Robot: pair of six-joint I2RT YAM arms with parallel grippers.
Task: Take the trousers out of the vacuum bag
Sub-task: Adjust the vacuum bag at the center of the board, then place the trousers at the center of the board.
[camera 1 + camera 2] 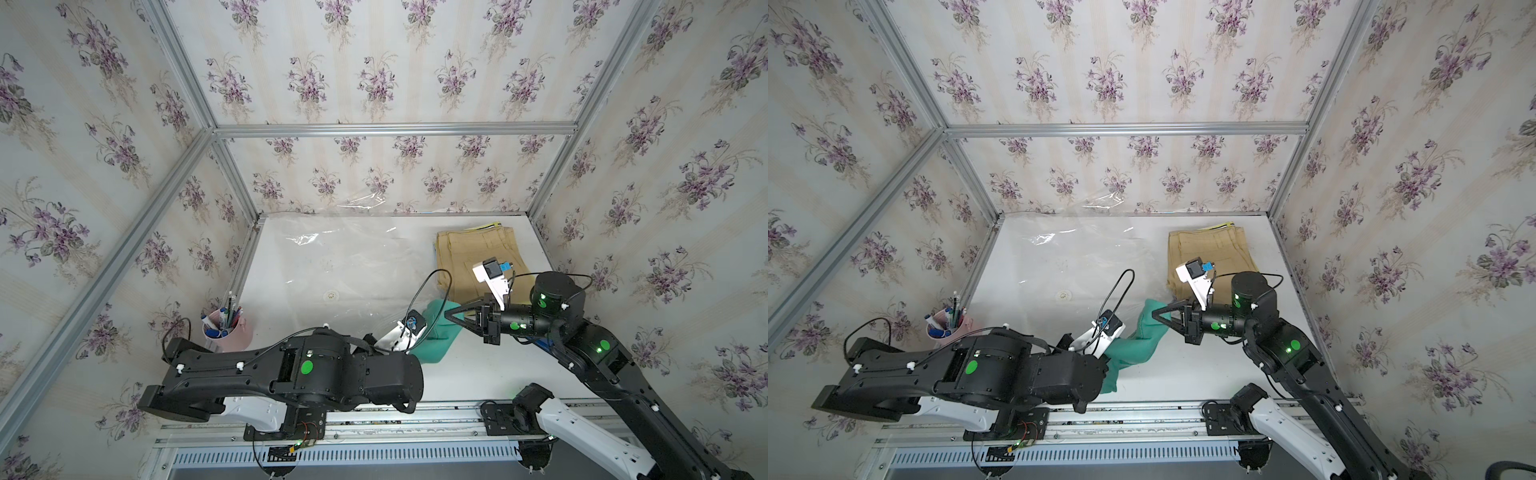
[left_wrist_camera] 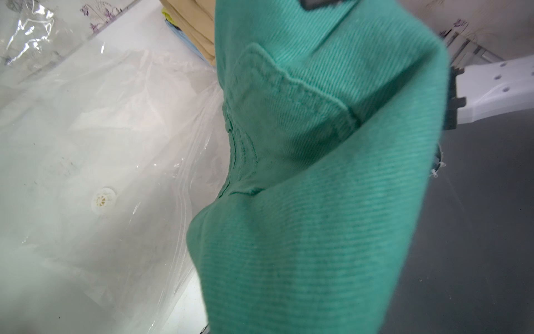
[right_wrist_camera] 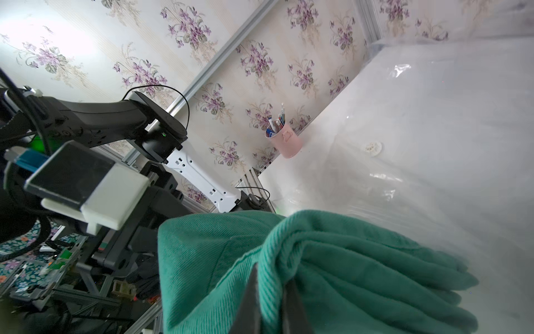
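The teal green trousers [image 1: 432, 332] [image 1: 1142, 332] hang bunched between my two grippers, above the table's front middle. My right gripper [image 1: 448, 314] [image 3: 273, 273] is shut on a fold of them. In the left wrist view the teal cloth [image 2: 318, 173] covers the middle of the picture and hides the fingers. My left gripper [image 1: 1108, 349] sits under its white camera mount, shut on the cloth's other end. The see-through vacuum bag [image 1: 340, 257] [image 2: 101, 144] lies flat on the left and middle of the table, its edge beside the trousers. Tan trousers [image 1: 469, 253] top a folded stack at the back right, outside the bag.
A pink cup of pens [image 1: 228, 328] [image 3: 284, 141] stands at the table's left edge. The bag's white round valve [image 1: 331, 296] shows near the middle. Yellow-green cloth [image 1: 490, 226] peeks from under the stack. Aluminium posts and floral walls close in three sides of the white table [image 1: 478, 374].
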